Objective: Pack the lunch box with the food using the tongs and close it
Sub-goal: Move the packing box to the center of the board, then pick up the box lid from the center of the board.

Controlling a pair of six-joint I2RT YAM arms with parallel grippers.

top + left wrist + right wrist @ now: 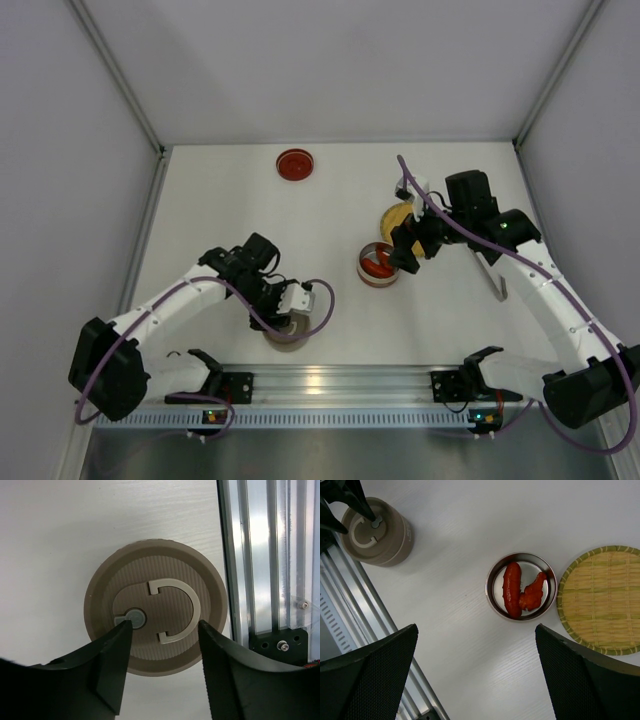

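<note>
The lunch box (155,605) is a round beige container with a flat ring handle on its lid, standing by the near rail (287,332). My left gripper (163,627) hangs open just above the lid, with one finger on each side of the handle and nothing held. Two red pieces of food (520,591) lie in a small round metal tin (492,582) mid-table (378,265). My right gripper (476,630) is wide open and empty, high over the bare table beside the tin. The tongs (493,275) lie on the table just to the left of the right forearm.
A yellow woven plate (600,600) sits next to the tin, partly under the right wrist in the top view. A small red round dish (295,163) lies at the back. The aluminium rail (265,555) runs along the near edge close to the lunch box.
</note>
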